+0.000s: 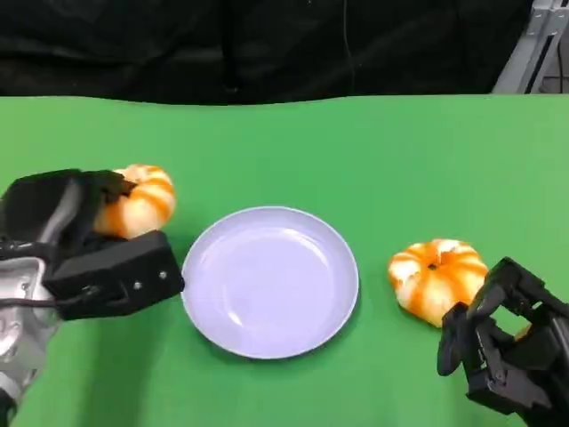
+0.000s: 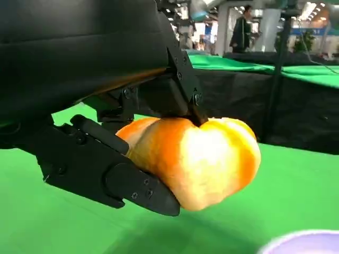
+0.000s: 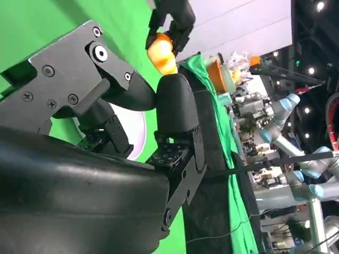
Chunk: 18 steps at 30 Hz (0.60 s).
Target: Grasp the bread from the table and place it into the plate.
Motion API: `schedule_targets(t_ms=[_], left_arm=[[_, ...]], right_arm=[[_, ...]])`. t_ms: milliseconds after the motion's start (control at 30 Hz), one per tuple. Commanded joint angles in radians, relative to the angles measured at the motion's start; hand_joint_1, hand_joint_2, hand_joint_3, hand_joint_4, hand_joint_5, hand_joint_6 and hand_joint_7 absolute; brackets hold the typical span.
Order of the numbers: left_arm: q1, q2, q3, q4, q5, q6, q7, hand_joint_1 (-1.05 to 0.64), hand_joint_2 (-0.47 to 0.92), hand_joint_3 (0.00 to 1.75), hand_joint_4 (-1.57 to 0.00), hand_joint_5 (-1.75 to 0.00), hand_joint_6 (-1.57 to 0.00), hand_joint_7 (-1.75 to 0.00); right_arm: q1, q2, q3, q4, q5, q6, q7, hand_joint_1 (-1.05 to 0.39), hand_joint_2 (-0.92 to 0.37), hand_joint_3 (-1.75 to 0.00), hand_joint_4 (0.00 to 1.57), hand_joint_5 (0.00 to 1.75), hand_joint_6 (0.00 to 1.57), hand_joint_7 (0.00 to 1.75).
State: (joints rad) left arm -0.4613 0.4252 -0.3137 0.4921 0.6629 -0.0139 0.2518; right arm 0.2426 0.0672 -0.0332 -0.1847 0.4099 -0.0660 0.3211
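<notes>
An orange-and-white striped bread (image 1: 140, 200) is gripped by my left hand (image 1: 84, 240) at the left of the green table; the left wrist view shows the black fingers (image 2: 106, 174) wrapped around the bread (image 2: 201, 159), which is lifted above the cloth. The pale lavender plate (image 1: 206, 307) lies at the table's middle, right of that hand. A second striped bread (image 1: 437, 277) lies on the table right of the plate. My right hand (image 1: 502, 342) sits near the front right corner, just beside that second bread, fingers curled and holding nothing. The right wrist view shows my left hand with its bread (image 3: 162, 50) far off.
The green table (image 1: 356, 151) ends at a dark backdrop along the far edge. A metal frame (image 1: 533, 44) stands at the back right. A person (image 2: 242, 33) stands far behind in the left wrist view.
</notes>
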Motion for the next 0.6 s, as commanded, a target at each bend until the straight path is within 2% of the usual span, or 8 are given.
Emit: schedule_targets(t_ms=[33, 67, 133, 200, 267, 367, 433, 600], left_arm=[[0.023, -0.017, -0.012, -0.114, 0.015, 0.051, -0.073, -0.05, 0.91, 0.02, -0.81, -1.52, -1.32, -0.02], [0.025, -0.023, -0.018, -0.122, 0.018, 0.053, -0.080, -0.04, 0.92, 0.05, -0.75, -1.65, -1.35, -0.07], [0.029, -0.043, -0.029, -0.132, 0.023, 0.058, -0.087, -0.04, 0.92, 0.06, -0.71, -1.72, -1.37, -0.10], [0.029, -0.072, -0.047, -0.133, 0.026, 0.064, -0.095, 0.00, 0.91, 0.05, -0.74, -1.74, -0.95, -1.02], [0.027, -0.090, -0.066, -0.115, 0.031, 0.043, -0.081, 0.01, 0.91, 0.04, -0.75, -1.75, -0.83, -1.24], [0.018, -0.124, -0.098, -0.073, 0.048, 0.020, -0.057, 0.01, 0.92, 0.08, -0.75, -1.75, -0.80, -1.32], [0.014, -0.145, -0.114, -0.056, 0.055, 0.009, -0.056, -0.02, 0.92, 0.11, -0.76, -1.75, -0.82, -1.23], [0.004, -0.169, -0.130, -0.046, 0.052, 0.001, -0.085, -0.05, 0.92, 0.16, -0.74, -1.75, -0.76, -1.31]], right_arm=[[0.004, -0.012, -0.007, -0.016, 0.002, 0.004, -0.005, -0.15, -0.43, -1.31, 0.87, 1.75, 0.69, 1.64], [0.004, -0.012, -0.006, -0.017, 0.001, 0.005, -0.006, -0.15, -0.44, -1.31, 0.87, 1.75, 0.69, 1.64], [0.004, -0.011, -0.005, -0.020, -0.001, 0.005, -0.009, -0.15, -0.44, -1.31, 0.87, 1.75, 0.69, 1.65], [0.005, -0.008, -0.002, -0.023, -0.001, 0.006, -0.011, -0.15, -0.43, -1.31, 0.87, 1.75, 0.69, 1.65], [0.005, -0.008, -0.001, -0.022, 0.003, 0.005, -0.009, -0.15, -0.43, -1.32, 0.88, 1.75, 0.69, 1.65], [0.005, -0.008, -0.003, -0.017, 0.009, -0.002, -0.003, -0.15, -0.43, -1.32, 0.88, 1.75, 0.69, 1.65], [0.005, -0.004, 0.000, -0.016, 0.009, -0.004, -0.004, -0.15, -0.43, -1.32, 0.87, 1.75, 0.69, 1.64], [0.004, -0.004, 0.001, -0.023, 0.003, 0.004, -0.015, -0.16, -0.43, -1.32, 0.87, 1.75, 0.70, 1.65]])
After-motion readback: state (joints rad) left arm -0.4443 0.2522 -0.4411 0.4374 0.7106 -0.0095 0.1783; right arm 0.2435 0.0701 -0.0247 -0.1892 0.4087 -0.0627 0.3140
